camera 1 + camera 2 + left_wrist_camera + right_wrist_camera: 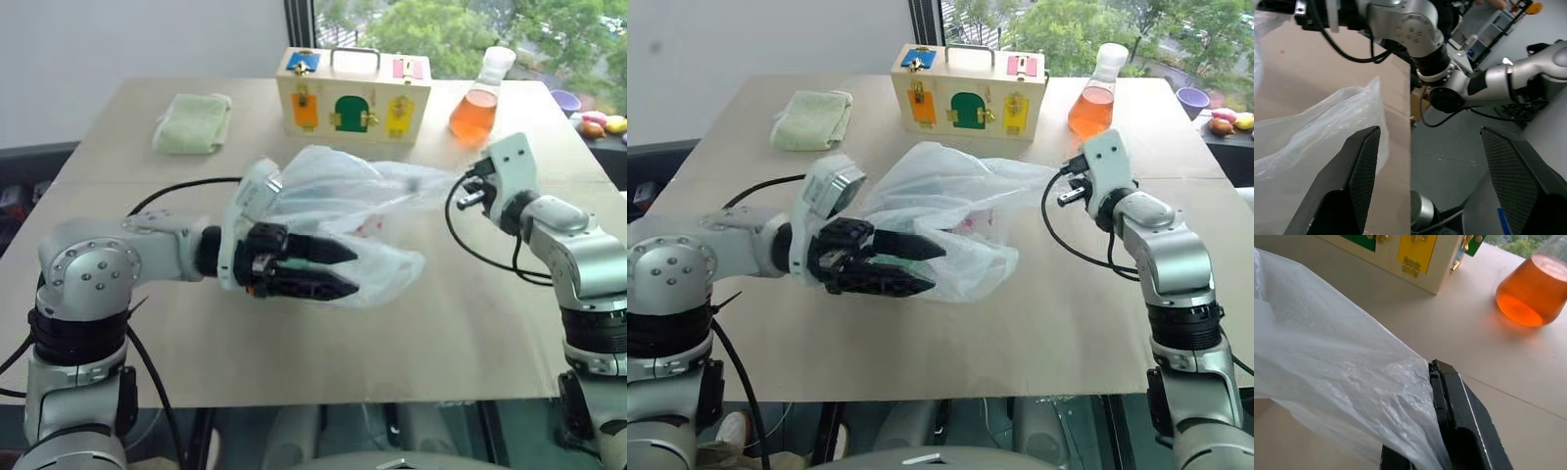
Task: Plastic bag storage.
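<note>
In front of the wooden box [354, 95], my left gripper [338, 268] gapes beside the bag [333, 211], apparently regrasping, while my right gripper [1442, 396] pinches one thin, crinkly corner, stretching the translucent film taut above the table [460, 333] for folding.

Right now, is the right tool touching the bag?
Touching. The right wrist view shows the right tool shut on the bag, plastic pinched between its fingers.

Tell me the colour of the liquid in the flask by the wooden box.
Orange; the flask shows it best in the right wrist view.
</note>
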Available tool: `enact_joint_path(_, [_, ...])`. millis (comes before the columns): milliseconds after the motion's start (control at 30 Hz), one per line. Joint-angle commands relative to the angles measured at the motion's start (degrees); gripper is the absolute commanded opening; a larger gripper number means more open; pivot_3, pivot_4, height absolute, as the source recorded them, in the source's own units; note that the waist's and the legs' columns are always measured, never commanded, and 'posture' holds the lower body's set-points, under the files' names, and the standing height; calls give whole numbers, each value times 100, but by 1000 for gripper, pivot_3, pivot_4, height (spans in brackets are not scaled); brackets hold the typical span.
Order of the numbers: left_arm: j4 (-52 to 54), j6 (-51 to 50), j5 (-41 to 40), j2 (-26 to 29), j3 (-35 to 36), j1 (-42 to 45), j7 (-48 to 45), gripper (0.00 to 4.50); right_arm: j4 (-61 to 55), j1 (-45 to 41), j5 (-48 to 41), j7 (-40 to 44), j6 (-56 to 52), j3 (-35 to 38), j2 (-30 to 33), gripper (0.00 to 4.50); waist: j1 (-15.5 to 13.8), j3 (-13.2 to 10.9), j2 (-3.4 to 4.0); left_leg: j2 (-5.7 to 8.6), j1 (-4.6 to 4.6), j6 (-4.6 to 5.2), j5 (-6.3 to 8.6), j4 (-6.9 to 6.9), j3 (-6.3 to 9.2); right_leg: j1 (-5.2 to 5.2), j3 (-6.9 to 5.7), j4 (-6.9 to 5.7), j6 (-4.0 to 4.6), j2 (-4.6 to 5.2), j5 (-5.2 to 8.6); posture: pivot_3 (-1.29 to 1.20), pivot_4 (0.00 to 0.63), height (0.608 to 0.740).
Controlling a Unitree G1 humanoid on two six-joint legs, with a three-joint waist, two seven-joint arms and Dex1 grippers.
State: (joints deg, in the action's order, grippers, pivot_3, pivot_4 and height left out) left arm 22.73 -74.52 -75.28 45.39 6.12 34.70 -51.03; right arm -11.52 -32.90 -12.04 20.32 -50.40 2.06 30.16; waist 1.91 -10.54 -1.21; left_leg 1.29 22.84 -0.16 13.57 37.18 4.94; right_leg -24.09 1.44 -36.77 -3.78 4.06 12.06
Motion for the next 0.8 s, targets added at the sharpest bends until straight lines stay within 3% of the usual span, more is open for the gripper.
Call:
enact_joint_path(33, [29, -344, -255, 42, -287, -42, 162, 3461, -232, -14, 14, -92, -142, 176, 29, 0, 12, 0, 0, 0, 0, 0, 0, 0, 0, 0, 1, -1, 0, 0, 0, 0, 150, 740])
enact_joint_path(133, [-170, -551, -419, -276, -579, -151, 620, 3461, -250, -22, 14, -132, -209, 120, -27, 0, 15, 1, 2, 0, -1, 0, 0, 1, -1, 0, 2, -1, -1, 0, 0, 0, 150, 740])
enact_joint_path(333, [-273, -401, 107, -1024, -1176, -72, 1051, 3461, -167, -226, 124, -236, -324, -99, -184, 0, 14, 0, 1, 0, 0, 0, 0, 3, 0, 1, 2, -2, 0, 1, -1, 0, 150, 740])
enact_joint_path(600, [-383, 1385, 2560, -1303, -2351, 102, 859, 3461, -87, -319, 237, -413, -309, -172, -452, 0, 5, 3, 6, 0, -4, 0, 0, 3, -5, 3, 6, 1, 0, -1, -1, 0, 150, 740])
enact_joint_path(800, [-563, 2151, 3371, -1511, -2483, 134, 647, 3461, -126, -360, 314, -459, -343, -259, -602, 0, 8, 3, 7, -1, -2, 0, 0, 1, -5, 0, 6, 1, 1, -1, -1, 0, 150, 740])
